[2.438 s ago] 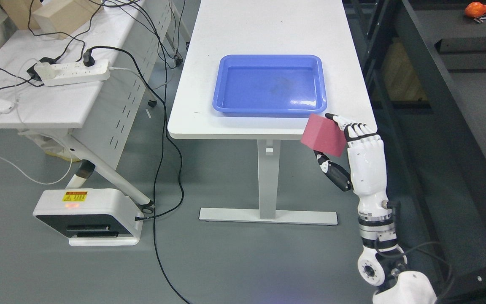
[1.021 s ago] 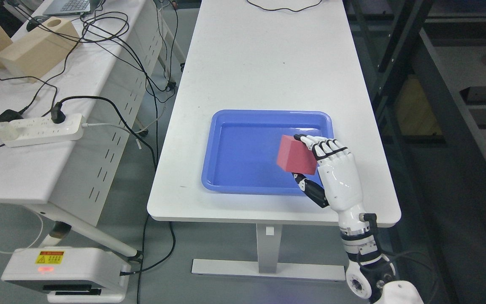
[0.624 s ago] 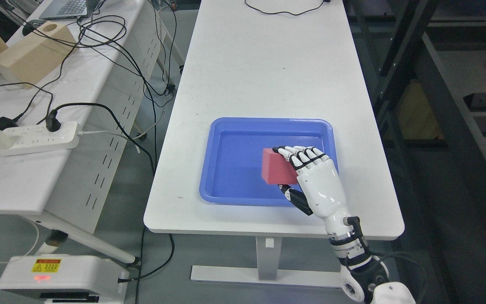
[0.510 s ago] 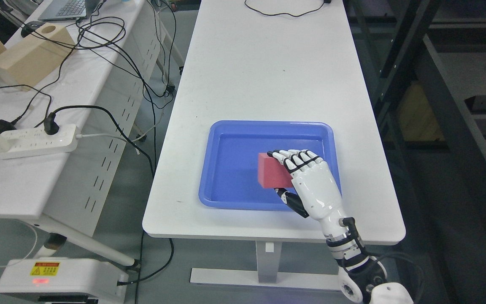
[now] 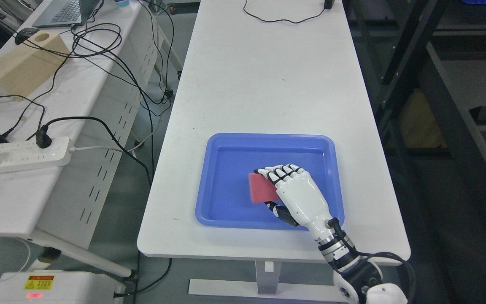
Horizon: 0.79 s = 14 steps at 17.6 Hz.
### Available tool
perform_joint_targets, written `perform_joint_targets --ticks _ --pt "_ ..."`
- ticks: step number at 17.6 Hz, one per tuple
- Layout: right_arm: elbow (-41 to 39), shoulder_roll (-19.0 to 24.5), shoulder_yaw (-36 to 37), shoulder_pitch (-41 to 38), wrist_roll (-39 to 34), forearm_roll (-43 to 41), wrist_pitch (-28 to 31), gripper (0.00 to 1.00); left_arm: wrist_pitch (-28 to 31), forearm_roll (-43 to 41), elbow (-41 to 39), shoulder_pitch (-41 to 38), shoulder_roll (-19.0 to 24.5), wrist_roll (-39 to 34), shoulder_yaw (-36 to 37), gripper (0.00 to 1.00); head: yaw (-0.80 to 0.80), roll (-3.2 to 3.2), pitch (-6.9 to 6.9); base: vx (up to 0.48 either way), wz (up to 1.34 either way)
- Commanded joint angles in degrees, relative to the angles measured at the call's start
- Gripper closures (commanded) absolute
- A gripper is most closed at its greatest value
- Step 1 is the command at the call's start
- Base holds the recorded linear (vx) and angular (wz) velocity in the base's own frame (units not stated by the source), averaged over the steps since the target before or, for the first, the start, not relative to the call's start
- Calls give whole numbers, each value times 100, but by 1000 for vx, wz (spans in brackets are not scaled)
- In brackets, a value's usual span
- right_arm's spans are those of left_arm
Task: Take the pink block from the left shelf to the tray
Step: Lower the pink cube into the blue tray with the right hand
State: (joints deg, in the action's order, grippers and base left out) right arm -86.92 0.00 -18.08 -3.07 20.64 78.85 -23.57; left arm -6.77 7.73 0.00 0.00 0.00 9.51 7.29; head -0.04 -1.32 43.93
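Our right hand [image 5: 295, 196] was closed around the pink block [image 5: 261, 188], fingers [image 5: 279, 172] over its far edge and thumb at its near side, holding it low inside the blue tray [image 5: 226, 211] at the near end of the white table [image 5: 264, 76]. At the lower left we saw a white box [image 5: 57, 291] with a yellow warning label [image 5: 38, 282], its print too small to read.
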Motion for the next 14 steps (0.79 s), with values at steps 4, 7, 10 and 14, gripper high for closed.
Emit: perform_joint_targets --ticks 4,7,10,14 --pt "123 -100 -55 -18 -148 -45 19 85 0 0 -100 -114 100 -1 0 0 0 0 0 61 0" --pt "123 -100 -3 -18 -148 -422 107 63 0 0 -100 -114 100 -1 0 0 0 0 0 48 0" --pt "123 -100 6 -18 -148 -581 291 44 0 0 -100 -114 100 -1 0 0 0 0 0 31 0" --pt "123 -100 15 -62 -148 -721 300 25 0 0 -100 -114 100 -1 0 0 0 0 0 11 0"
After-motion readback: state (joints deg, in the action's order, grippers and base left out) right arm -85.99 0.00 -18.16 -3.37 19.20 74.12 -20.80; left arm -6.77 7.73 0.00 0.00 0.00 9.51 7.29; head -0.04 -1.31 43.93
